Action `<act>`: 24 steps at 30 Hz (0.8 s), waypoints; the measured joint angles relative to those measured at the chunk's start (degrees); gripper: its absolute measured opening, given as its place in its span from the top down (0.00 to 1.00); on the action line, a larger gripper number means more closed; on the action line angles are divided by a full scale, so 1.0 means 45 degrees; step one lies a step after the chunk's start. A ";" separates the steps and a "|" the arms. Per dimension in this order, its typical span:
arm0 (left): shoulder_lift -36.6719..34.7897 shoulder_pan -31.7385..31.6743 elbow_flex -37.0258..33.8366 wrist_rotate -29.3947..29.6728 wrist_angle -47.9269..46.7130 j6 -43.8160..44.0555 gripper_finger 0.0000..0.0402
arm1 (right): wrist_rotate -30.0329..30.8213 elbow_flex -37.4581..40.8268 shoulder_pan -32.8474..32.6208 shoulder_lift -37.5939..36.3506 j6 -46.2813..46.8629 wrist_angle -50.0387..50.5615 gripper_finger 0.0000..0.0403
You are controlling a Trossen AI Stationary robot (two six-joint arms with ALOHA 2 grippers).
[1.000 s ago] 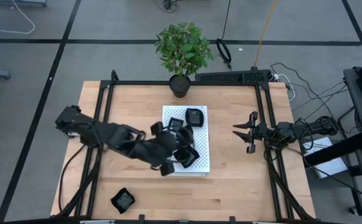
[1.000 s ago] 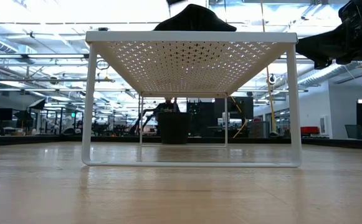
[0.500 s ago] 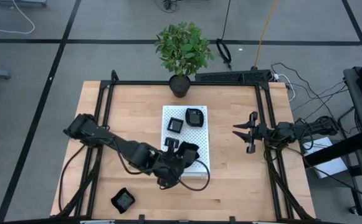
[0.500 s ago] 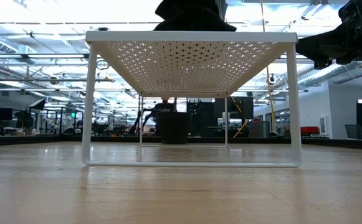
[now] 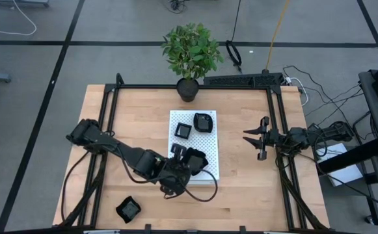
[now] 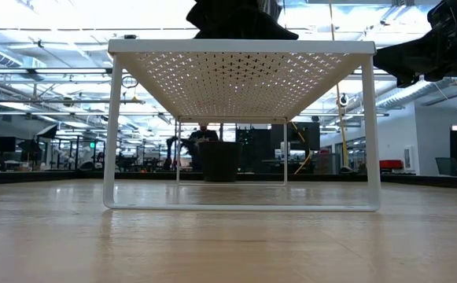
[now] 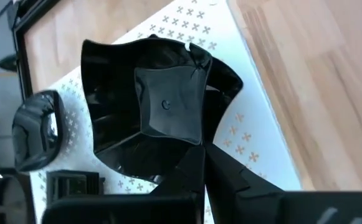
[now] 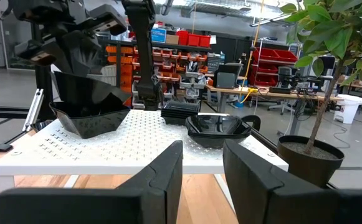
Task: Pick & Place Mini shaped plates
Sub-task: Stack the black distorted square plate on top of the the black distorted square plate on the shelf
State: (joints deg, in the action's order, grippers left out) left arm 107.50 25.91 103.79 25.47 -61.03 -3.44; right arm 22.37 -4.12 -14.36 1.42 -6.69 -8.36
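A large wavy-edged glossy black plate (image 7: 168,106) sits over the near left part of the white perforated board (image 5: 209,153), in my left gripper (image 5: 183,164), which is shut on it. In the right wrist view the same plate (image 8: 90,118) is low over the board top; whether it touches, I cannot tell. A small square plate (image 5: 183,130) and a rounded plate (image 5: 203,121) rest on the board's far part. Another black plate (image 5: 128,209) lies on the table near its near edge. My right gripper (image 5: 247,136) hovers open to the right of the board. My left gripper holds the wavy-edged plate by its rim (image 7: 181,165), on the side toward the table's left, one finger (image 7: 230,177) lying over the rim's inside. The fingers come from the table's left, slanting downward. The plate is tilted over the board.
The white board (image 6: 240,47) is a raised shelf on thin legs (image 6: 112,134). A potted plant (image 5: 190,55) stands at the table's far edge behind it. Black frame rails (image 5: 276,123) run along the table's sides. Bare wood lies right of and in front of the board.
My left arm has swung toward the table's near edge, and its gripper has come down and a little toward the board's near edge, fully uncovering the small square plate. The wavy-edged plate has stayed at the board's near part in the gripper.
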 joint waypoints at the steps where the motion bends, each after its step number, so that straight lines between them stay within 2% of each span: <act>1: -0.0004 -0.0029 0.0000 -0.0004 0.0028 0.0293 0.98 | 0.0000 0.0000 -0.0003 0.0000 0.0000 0.0000 0.75; 9: -0.0014 -0.0058 0.0000 0.0004 0.0062 0.1067 0.86 | 0.0000 0.0000 -0.0003 0.0001 0.0003 0.0000 0.75; 15: -0.0083 -0.0028 0.0000 -0.0004 -0.0299 0.1726 0.81 | 0.0000 0.0000 -0.0003 -0.0001 0.0003 0.0000 0.75; 19: -0.0587 0.0121 0.0000 -0.0255 -0.1712 0.4555 0.81 | 0.0000 0.0000 0.0002 -0.0001 0.0003 0.0000 0.75; 24: -0.1278 0.0515 0.0000 -0.2720 -0.4391 1.0773 0.81 | 0.0000 0.0000 0.0000 0.0000 0.0000 0.0000 0.75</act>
State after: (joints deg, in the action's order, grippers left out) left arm 101.75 28.23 103.79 13.23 -80.79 45.04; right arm 22.37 -4.12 -14.36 1.42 -6.69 -8.36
